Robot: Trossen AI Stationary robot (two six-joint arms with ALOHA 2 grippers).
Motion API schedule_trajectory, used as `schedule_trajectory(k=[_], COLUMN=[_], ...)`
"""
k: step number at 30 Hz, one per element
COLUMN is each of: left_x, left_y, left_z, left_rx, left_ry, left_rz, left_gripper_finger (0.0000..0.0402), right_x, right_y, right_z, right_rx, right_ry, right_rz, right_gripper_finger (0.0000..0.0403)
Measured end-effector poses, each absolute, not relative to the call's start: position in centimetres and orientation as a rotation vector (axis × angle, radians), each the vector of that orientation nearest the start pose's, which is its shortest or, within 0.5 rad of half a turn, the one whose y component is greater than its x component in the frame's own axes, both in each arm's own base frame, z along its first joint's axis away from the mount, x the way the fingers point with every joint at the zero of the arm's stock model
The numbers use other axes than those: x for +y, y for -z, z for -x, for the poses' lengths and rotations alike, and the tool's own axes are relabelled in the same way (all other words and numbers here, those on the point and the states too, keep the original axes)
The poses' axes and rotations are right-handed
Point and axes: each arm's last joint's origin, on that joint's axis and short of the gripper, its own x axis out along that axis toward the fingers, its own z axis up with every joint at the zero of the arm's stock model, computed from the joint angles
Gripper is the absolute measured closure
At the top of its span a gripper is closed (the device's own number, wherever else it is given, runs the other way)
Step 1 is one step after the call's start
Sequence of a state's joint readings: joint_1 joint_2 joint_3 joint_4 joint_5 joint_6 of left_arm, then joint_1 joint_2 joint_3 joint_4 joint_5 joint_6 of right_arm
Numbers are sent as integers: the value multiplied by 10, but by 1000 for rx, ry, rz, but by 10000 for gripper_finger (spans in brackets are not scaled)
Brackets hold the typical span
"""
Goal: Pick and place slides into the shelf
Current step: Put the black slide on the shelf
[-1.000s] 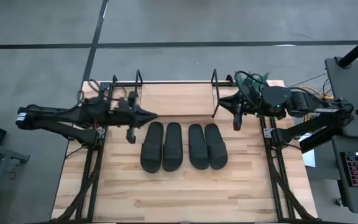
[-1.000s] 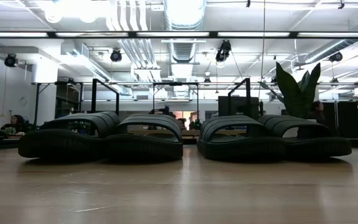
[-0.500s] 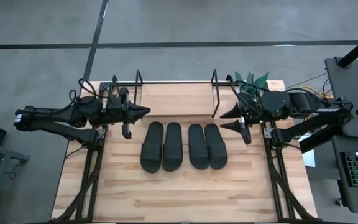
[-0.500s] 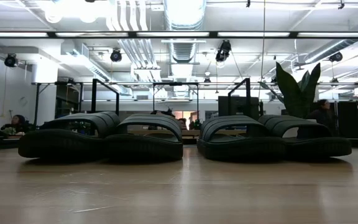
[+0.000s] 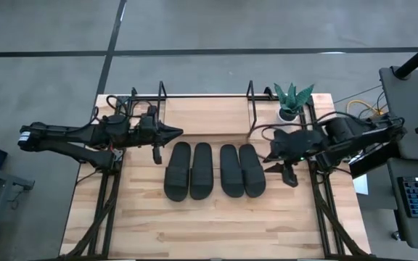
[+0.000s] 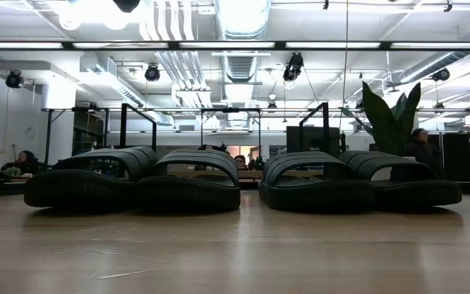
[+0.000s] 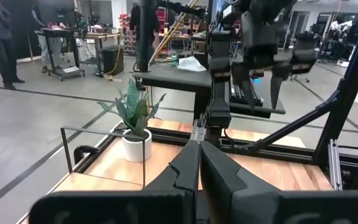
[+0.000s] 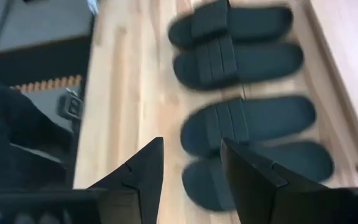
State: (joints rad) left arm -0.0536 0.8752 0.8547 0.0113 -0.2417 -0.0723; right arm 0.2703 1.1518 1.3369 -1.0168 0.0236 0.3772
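Four black slides lie side by side, soles down, on the middle of the wooden tabletop (image 5: 216, 217): two on the left (image 5: 178, 171) (image 5: 201, 170) and two on the right (image 5: 230, 170) (image 5: 252, 170). They also show in the low view (image 6: 188, 180) and in the right wrist view (image 8: 247, 121). The shelf (image 5: 205, 114) stands behind them at the far edge, its board bare. My left gripper (image 5: 178, 132) (image 7: 197, 163) is shut and empty, above the table left of the shelf. My right gripper (image 5: 280, 165) (image 8: 188, 171) is open and empty, above the table just right of the rightmost slide.
A small potted plant (image 5: 290, 98) (image 7: 132, 118) stands at the table's far right corner, beside the shelf's right wire frame (image 5: 251, 109). The left wire frame (image 5: 160, 101) stands near my left gripper. Bare tabletop lies in front of the slides. People show in the room behind.
My right gripper has moved from beside the shelf's right frame toward the table's near edge and has tipped downward, ending beside the rightmost slide; the plant it covered now shows. The slides have not moved.
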Motion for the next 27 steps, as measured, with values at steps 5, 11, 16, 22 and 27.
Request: schedule_trajectory(k=[5,11,16,22,27], left_x=[-3,-3,-3,-3,-3], left_y=[-360,-362,-363,-362,-362], left_z=[-194,-190,-189,-190,-190], left_rx=[2,-10,-12,-8,-5], left_ry=[-188,-187,-187,-186,-185], left_rz=[71,74,74,74,74], left_gripper_finger=[402,402,402,402,402], right_x=[59,65,71,86,90], right_y=[-353,-323,-306,-290,-279], right_z=[-216,-235,-248,-260,-273], right_rx=[1009,1185,1256,1274,1222], right_ry=[-27,-22,-32,-62,-169], right_rz=[-212,-129,-82,9,-81], right_gripper_finger=[240,230,230,232,238])
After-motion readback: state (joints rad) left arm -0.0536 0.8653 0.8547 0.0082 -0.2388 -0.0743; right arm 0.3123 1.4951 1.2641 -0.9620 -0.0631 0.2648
